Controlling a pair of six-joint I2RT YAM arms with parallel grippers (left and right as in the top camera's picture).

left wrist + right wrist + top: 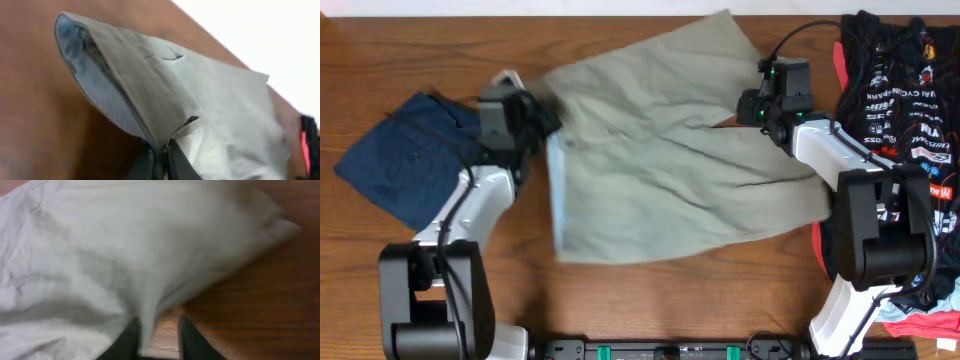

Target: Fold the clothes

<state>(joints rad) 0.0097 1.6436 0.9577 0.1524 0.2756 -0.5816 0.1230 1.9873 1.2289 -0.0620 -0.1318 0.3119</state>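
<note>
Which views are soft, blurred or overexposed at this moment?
Overhead: mostly sharp and evenly lit, left claw and the edge of the khaki-beige cotton shorts next to it blurred. Left wrist: upper-right background blown out white, left claw dark and out of focus in the foreground. Right wrist: blurred throughout, fabric folds smeared.

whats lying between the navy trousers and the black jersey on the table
The khaki shorts, spread out, fill nearly the whole stretch between the navy trousers and the black jersey. The overhead view shows it.
</note>
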